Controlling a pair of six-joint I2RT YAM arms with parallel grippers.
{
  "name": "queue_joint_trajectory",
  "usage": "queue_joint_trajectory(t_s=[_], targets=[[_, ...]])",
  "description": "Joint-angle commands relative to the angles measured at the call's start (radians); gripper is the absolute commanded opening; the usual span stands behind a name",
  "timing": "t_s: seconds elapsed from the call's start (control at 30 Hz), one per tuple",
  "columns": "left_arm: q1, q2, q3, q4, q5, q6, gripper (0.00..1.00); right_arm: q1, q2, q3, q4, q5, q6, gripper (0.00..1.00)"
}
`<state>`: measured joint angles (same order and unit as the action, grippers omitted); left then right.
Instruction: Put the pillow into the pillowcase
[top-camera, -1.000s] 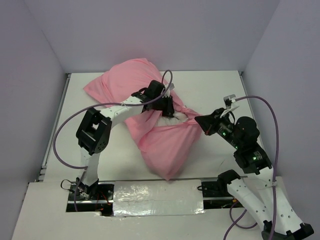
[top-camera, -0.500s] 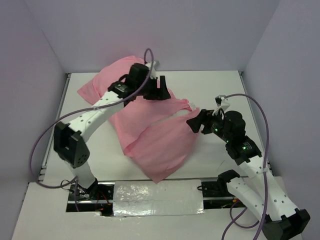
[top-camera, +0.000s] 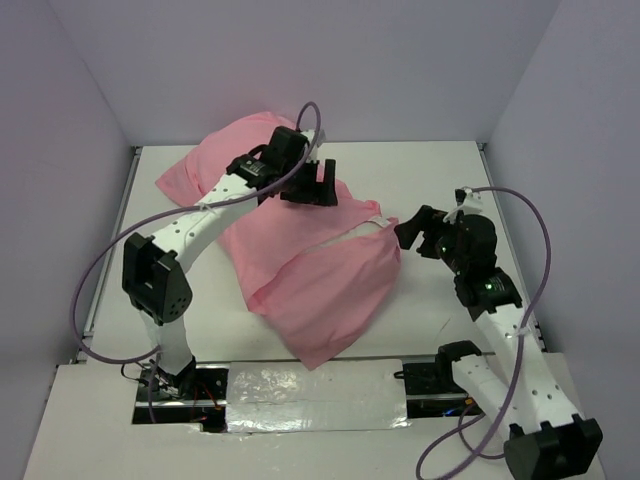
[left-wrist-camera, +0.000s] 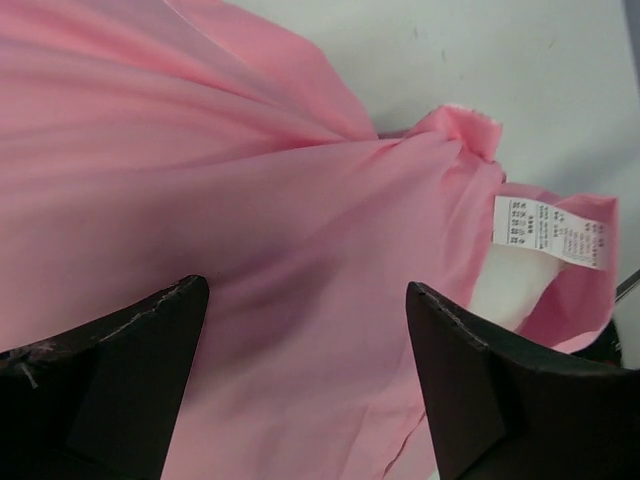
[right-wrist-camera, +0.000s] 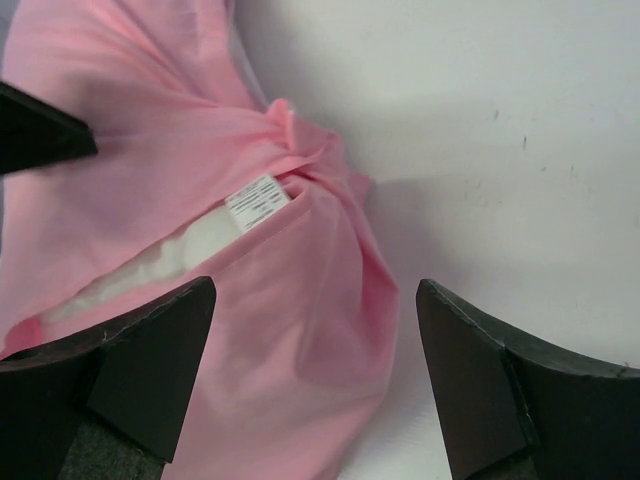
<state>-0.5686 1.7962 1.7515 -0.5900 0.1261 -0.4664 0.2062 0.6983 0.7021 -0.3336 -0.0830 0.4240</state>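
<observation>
The pink pillowcase (top-camera: 320, 290) lies bulging across the table from the back left to the front middle, with the pillow inside it. The white pillow (right-wrist-camera: 170, 255) shows only as a strip in the case's open mouth, beside a small white label (right-wrist-camera: 257, 202). My left gripper (top-camera: 320, 185) hovers open above the case near that mouth, with pink cloth (left-wrist-camera: 300, 200) below its fingers and nothing between them. My right gripper (top-camera: 412, 228) is open just right of the mouth's bunched corner (right-wrist-camera: 290, 130), over cloth (right-wrist-camera: 300, 330) and bare table, apart from the fabric.
The white table (top-camera: 430, 170) is boxed in by pale walls at the back and both sides. A raised ledge (top-camera: 310, 395) with the arm bases runs along the near edge. The left gripper's dark finger (right-wrist-camera: 40, 130) shows in the right wrist view.
Both grippers have opened and let go of the pillowcase's mouth. The left gripper rose and moved back, the right drew away to the right, and the case settled flatter.
</observation>
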Motion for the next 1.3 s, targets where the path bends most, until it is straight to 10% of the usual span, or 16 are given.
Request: queue_joint_trajectory(t_s=[0.0, 0.3, 0.7, 0.8, 0.87, 1.27], targets=[[-0.03, 0.041, 0.089, -0.096, -0.006, 0.055, 0.94, -0.088, 0.099, 0.03, 0.083, -0.101, 0.048, 0.88], [0.056, 0.017, -0.184, -0.117, -0.043, -0.023, 0.54, -0.287, 0.273, -0.121, 0.331, -0.432, 0.148, 0.83], [0.159, 0.009, -0.353, -0.06, -0.06, -0.051, 0.33, -0.145, 0.495, -0.173, 0.708, -0.727, 0.197, 0.73], [0.171, 0.012, -0.346, -0.065, -0.078, -0.046, 0.3, -0.128, 0.492, -0.203, 0.726, -0.722, 0.228, 0.44], [0.185, 0.011, -0.345, -0.057, -0.08, -0.043, 0.25, -0.129, 0.471, -0.219, 0.694, -0.707, 0.223, 0.0], [0.272, -0.075, -0.443, 0.002, -0.075, -0.015, 0.0, -0.199, 0.181, 0.114, 0.147, -0.112, -0.042, 0.0]])
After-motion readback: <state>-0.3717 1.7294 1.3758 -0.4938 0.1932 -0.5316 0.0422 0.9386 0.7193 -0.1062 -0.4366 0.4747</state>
